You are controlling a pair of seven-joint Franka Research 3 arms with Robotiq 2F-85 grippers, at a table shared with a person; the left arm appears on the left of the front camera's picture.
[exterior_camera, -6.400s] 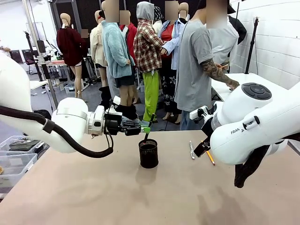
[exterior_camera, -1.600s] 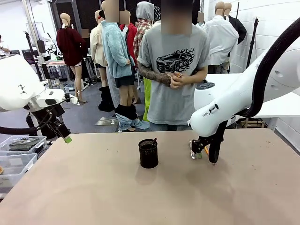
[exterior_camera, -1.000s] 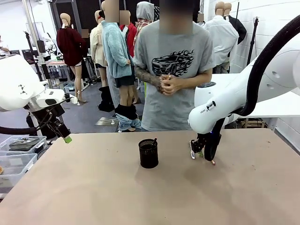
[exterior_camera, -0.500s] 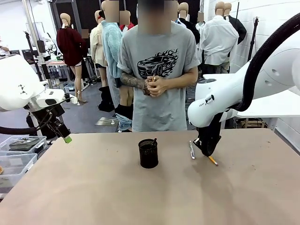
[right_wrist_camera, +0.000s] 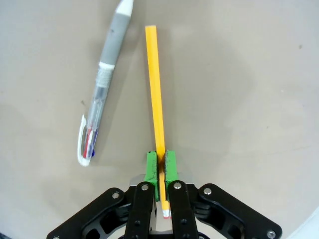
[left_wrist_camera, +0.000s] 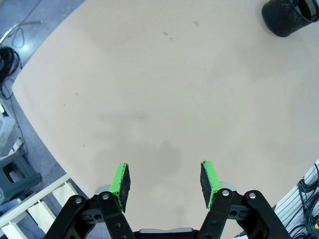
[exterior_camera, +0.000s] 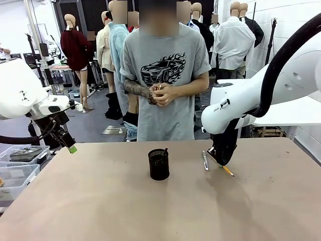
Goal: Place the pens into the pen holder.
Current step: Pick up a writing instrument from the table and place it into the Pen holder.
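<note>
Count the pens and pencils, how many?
3: a yellow pencil in the right gripper, a grey pen on the table beside it, a dark pen in the pen holder. More may hide inside.

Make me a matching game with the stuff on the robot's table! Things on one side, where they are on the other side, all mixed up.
Things:
1. yellow pencil
2. grey pen
3. black cup
4. left claw

Places:
A. open, above bare table
B. pinched in the right claw
C. standing upright, with a dark pen poking out
D. lying flat beside the pencil

Pairs: 1-B, 2-D, 3-C, 4-A.
</note>
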